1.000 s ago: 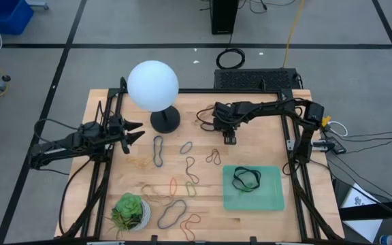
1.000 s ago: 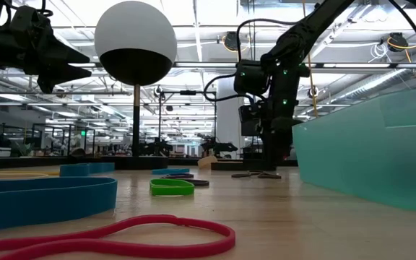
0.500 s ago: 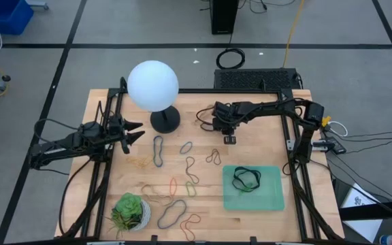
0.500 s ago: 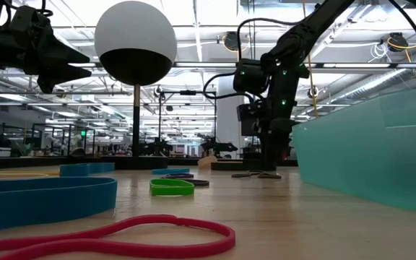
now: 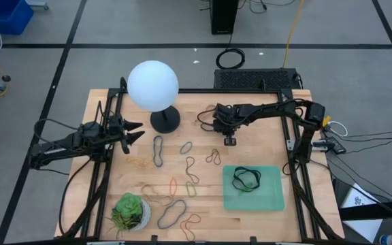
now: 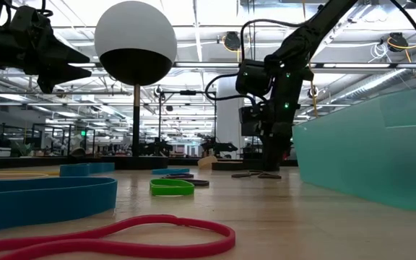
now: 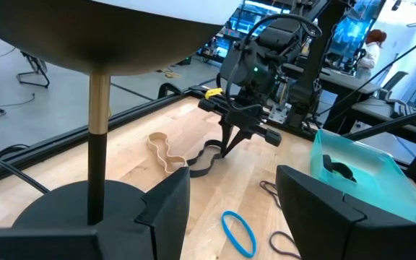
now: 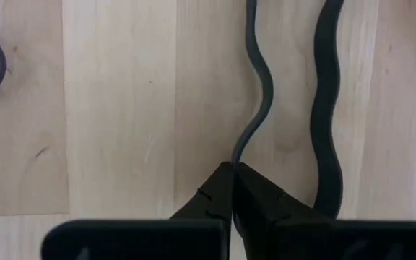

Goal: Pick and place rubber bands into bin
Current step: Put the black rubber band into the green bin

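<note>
Several rubber bands lie flat on the wooden table, among them a blue one [image 5: 158, 150], a green one [image 5: 186, 146] and a tan one [image 7: 161, 148]. My right gripper [image 8: 233, 173] stands steeply tipped down over a dark grey band [image 7: 204, 160] near the table's far side, shut on it. The mint-green bin [image 5: 272, 199] sits at the near right with a black band [image 5: 246, 179] inside. My left gripper [image 5: 133, 133] hangs open and level above the table's left part, holding nothing. My right gripper pinches one thin strand of the dark grey band [image 8: 243, 144] between its two fingertips [image 7: 226, 148], at the band's end nearest the arm. The fingers come from above, slanting toward the table's left. The band's other strand [image 8: 327, 115] and far end lie on the table.
A lamp with a white globe [image 5: 153, 85] stands on a black base [image 5: 165, 121] just left of the held band. A potted succulent [image 5: 130, 211] sits at the near left. Black frame rails [image 5: 298, 156] run along both sides of the table.
My right gripper has shut its fingers on the dark grey band while staying over the same spot. The band lies where it was.
</note>
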Motion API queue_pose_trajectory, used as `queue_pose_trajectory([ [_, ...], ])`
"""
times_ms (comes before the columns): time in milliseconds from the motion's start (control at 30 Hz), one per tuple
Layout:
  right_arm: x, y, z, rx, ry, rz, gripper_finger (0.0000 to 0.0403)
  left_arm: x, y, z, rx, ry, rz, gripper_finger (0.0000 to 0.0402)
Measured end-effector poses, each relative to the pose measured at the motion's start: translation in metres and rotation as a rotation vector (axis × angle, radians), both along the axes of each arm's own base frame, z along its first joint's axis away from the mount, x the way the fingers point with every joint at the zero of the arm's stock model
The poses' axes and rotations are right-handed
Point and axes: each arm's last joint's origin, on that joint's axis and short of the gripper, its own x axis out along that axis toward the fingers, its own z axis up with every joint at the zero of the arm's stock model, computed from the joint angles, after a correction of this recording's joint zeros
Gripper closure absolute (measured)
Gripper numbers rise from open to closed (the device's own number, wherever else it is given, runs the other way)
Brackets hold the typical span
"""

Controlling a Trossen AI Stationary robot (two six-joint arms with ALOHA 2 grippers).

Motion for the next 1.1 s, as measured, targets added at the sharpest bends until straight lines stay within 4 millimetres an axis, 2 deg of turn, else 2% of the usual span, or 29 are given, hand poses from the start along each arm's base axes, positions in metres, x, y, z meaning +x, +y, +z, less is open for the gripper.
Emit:
queue_pose_trajectory([
  [133, 0.001, 0.003, 0.005, -0.017, -0.016, 0.003, 0.0400, 0.000, 0.000, 0.000, 0.000, 0.000, 0.000, 0.0190],
  [233, 0.000, 0.007, 0.018, -0.036, -0.060, -0.008, 0.0401, 0.000, 0.000, 0.000, 0.000, 0.000, 0.000, 0.0190],
  [367, -0.003, 0.016, 0.050, -0.054, -0.172, -0.020, 0.0402, 0.000, 0.000, 0.000, 0.002, -0.001, 0.000, 0.0190],
  [500, -0.012, 0.030, 0.093, -0.075, -0.339, -0.035, 0.0402, 0.000, 0.000, 0.000, 0.003, -0.002, 0.000, 0.0190],
  [700, -0.038, 0.059, 0.155, -0.068, -0.593, -0.036, 0.0402, 0.000, 0.000, 0.001, 0.004, -0.007, 0.001, 0.0190],
  [833, -0.061, 0.078, 0.189, -0.065, -0.749, 0.003, 0.0402, 0.000, 0.000, 0.001, 0.006, -0.006, 0.001, 0.0190],
  [967, -0.085, 0.093, 0.216, -0.045, -0.891, 0.029, 0.0402, 0.000, 0.000, 0.001, 0.006, -0.008, 0.000, 0.0190],
  [1100, -0.107, 0.105, 0.234, -0.019, -0.995, 0.055, 0.0402, 0.000, 0.000, 0.001, 0.006, -0.008, 0.000, 0.0190],
])
